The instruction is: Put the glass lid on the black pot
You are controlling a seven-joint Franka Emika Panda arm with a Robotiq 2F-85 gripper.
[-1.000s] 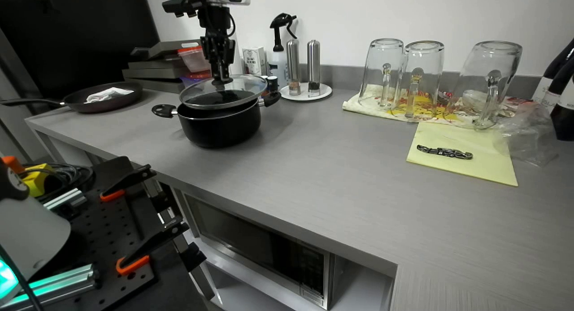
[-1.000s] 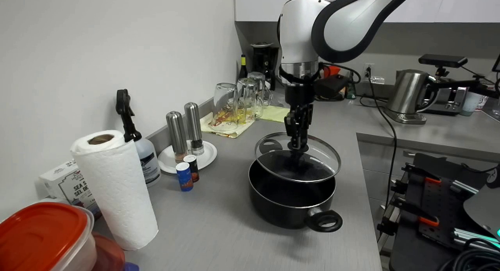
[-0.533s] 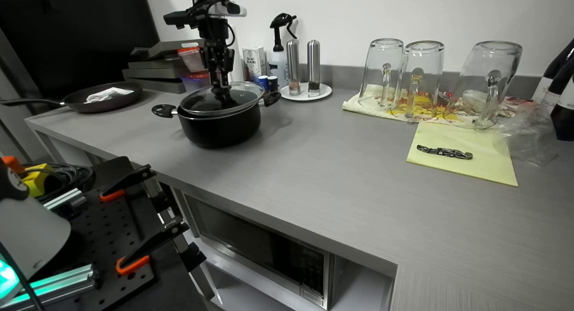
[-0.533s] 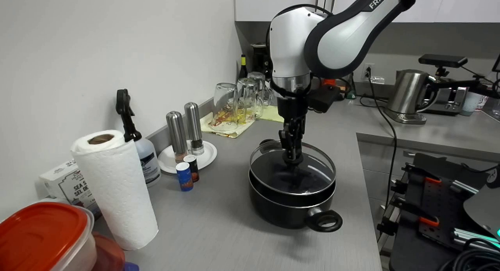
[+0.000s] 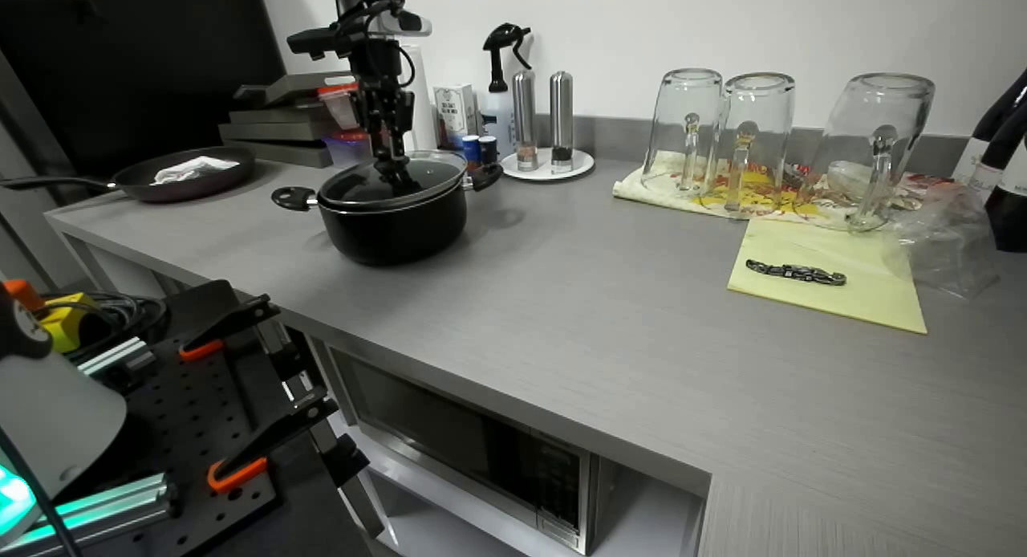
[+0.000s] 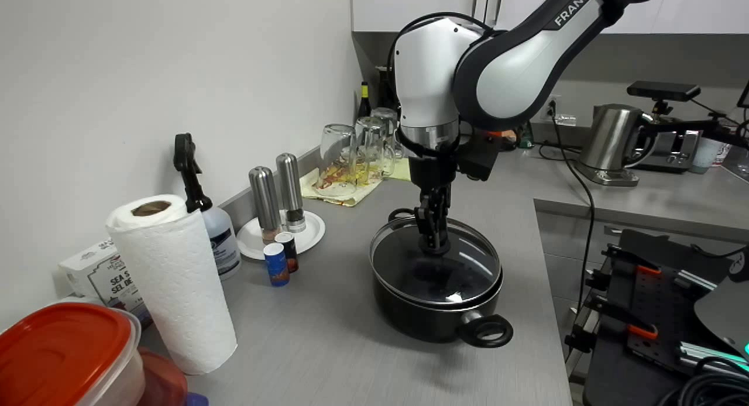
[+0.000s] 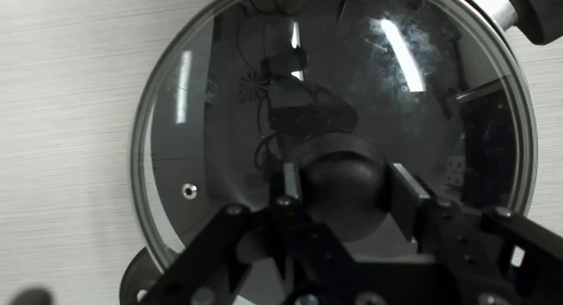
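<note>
Below wrist-view centre, fingers (image 7: 407,205) pinching the knob (image 7: 345,186) lowered the glass lid (image 6: 439,277); covering the black pot (image 6: 421,321) seemed nearly done.

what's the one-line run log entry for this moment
hand: closed on knob | glass lid: over black pot, slightly off-centre | full seating: unclear | release: not yet

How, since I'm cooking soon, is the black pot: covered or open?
Covered: in every view the glass lid spans the black pot; whether it's seated, I cannot tell.
</note>
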